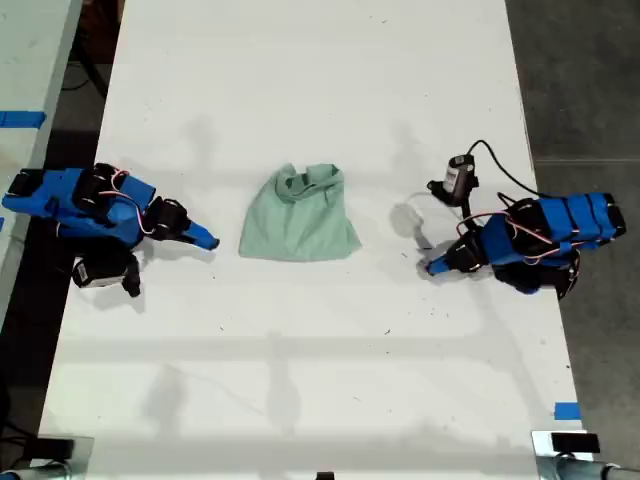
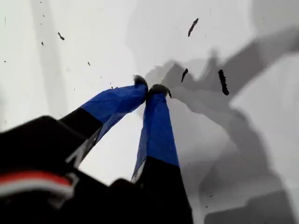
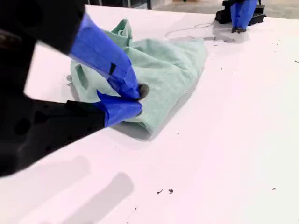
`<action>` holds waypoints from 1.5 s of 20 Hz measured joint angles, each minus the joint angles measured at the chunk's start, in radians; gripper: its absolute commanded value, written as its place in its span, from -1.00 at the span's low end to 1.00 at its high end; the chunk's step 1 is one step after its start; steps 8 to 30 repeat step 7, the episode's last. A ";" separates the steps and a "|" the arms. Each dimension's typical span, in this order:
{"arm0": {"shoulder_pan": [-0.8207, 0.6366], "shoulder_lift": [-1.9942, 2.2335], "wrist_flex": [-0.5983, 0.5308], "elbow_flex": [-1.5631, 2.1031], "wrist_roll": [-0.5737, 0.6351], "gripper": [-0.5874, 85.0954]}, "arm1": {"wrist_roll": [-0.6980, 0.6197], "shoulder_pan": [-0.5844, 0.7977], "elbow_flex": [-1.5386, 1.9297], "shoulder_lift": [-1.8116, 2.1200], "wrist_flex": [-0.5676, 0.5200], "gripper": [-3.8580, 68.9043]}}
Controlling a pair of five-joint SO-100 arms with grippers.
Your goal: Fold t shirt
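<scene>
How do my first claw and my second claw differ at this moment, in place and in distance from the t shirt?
My first claw lies at the exterior view's right; my second claw lies at its left. My second claw is close to the t shirt, while my first claw has more bare table between. Both are blue, shut, and hold nothing.

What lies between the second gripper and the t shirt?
Only bare white table: in the exterior view nothing sits between my second gripper and the t shirt.
</scene>
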 measured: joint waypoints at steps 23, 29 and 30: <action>0.006 0.000 0.000 0.000 0.212 -0.93 | -0.018 0.015 0.002 0.000 0.000 -0.82; 0.006 0.000 0.000 0.000 0.212 -0.93 | -0.018 0.015 0.002 0.000 0.000 -0.82; 0.006 0.000 0.000 0.000 0.212 -0.93 | -0.018 0.015 0.002 0.000 0.000 -0.82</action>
